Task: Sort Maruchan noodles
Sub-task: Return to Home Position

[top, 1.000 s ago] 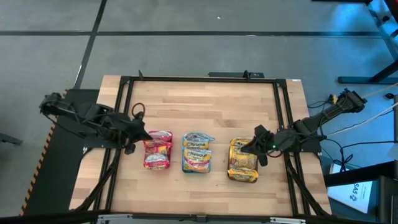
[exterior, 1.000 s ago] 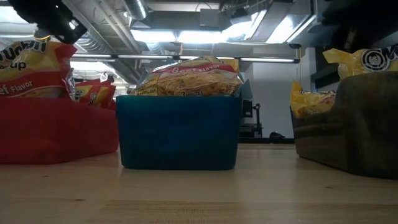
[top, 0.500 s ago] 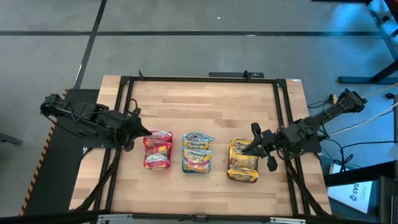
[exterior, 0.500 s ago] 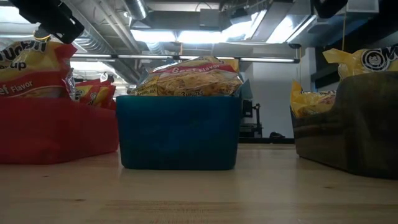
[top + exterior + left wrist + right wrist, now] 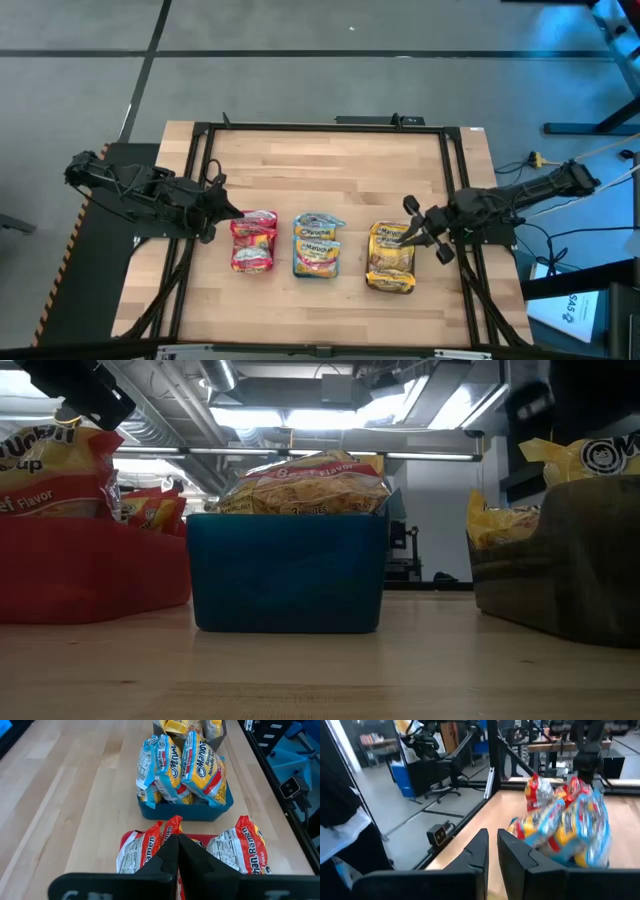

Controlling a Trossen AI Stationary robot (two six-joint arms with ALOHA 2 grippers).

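Note:
Three trays stand in a row near the table's front, and the Maruchan noodles lie piled inside them. Red packets (image 5: 253, 240) fill the red tray (image 5: 90, 575). Blue-edged packets (image 5: 318, 245) fill the teal tray (image 5: 285, 575). Yellow packets (image 5: 390, 258) fill the dark grey tray (image 5: 570, 565). My left gripper (image 5: 232, 212) hovers shut just left of and above the red tray, fingertips together (image 5: 177, 839). My right gripper (image 5: 403, 238) hangs level at the grey tray's right edge, with only a thin slit between its fingers (image 5: 492, 837) and nothing in it.
A black metal frame (image 5: 320, 126) runs round the wooden table top (image 5: 330, 175), whose far half is bare wood. Cables and a stand sit off the right edge (image 5: 560, 250). The right wrist view also shows the left arm (image 5: 585, 750) across the table.
My right gripper has rolled about its own axis and now points level. It has drawn back a little toward the table's right edge, away from the yellow packets, and its arm has swung lower. The packets and trays have stayed put.

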